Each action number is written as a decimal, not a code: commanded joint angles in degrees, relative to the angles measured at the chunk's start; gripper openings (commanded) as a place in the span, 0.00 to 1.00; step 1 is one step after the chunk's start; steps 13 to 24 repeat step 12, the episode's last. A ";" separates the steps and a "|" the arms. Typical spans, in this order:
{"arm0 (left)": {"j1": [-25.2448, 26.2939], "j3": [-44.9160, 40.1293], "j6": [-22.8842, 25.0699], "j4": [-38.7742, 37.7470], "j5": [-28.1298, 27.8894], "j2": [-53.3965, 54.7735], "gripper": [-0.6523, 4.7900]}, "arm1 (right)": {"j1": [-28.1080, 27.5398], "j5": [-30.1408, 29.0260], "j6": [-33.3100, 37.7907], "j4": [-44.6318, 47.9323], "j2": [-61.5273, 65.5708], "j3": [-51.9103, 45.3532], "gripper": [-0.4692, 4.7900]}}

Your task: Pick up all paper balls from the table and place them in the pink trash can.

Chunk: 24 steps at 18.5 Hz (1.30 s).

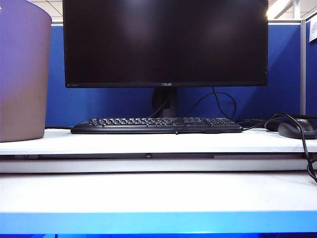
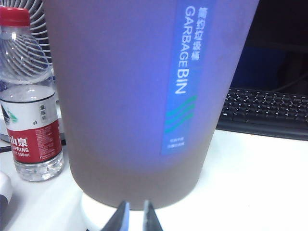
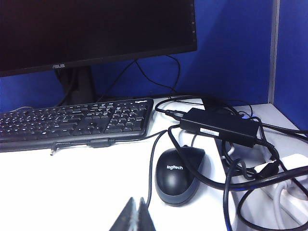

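A white worktop (image 1: 158, 193) with a stepped front and a blue front edge fills the lower part of the exterior view. On its raised back level, a black keyboard (image 1: 156, 125) lies in front of a large dark ASUS monitor (image 1: 165, 42), with a blue partition wall (image 1: 282, 69) behind. The pink trash can (image 1: 22, 74) stands at the far left of that level, tall, smooth and tapered. A black mouse (image 1: 297, 129) and loose cables (image 1: 309, 153) lie at the far right. No arm shows in this view. In the left wrist view, the left end effector (image 2: 133, 216) sits low over the worktop just in front of the trash can's base; its two fingertips stand slightly apart with only a narrow gap and nothing between them. The can carries a blue label (image 2: 185, 77) reading "GARBAGE BIN", and a clear water bottle (image 2: 29, 96) with a red cap stands just beside it. In the right wrist view, the right end effector (image 3: 136, 215) is clenched with fingertips pressed together, empty, near a Logitech mouse, a black power adapter (image 3: 221, 126) and tangled cables.
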 commanded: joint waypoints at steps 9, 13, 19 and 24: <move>0.13 0.02 0.24 0.66 0.00 -0.13 0.22 | 0.02 0.15 -0.92 0.24 -0.11 -0.09 0.08; 0.13 0.02 0.24 0.66 0.02 -0.13 0.22 | 0.02 0.15 -0.92 0.24 -0.11 -0.09 0.08; 0.13 0.02 0.24 0.66 0.02 -0.13 0.22 | 0.02 0.15 -0.92 0.24 -0.11 -0.09 0.08; 0.13 0.02 0.24 0.66 0.02 -0.13 0.22 | 0.02 0.15 -0.92 0.24 -0.11 -0.09 0.08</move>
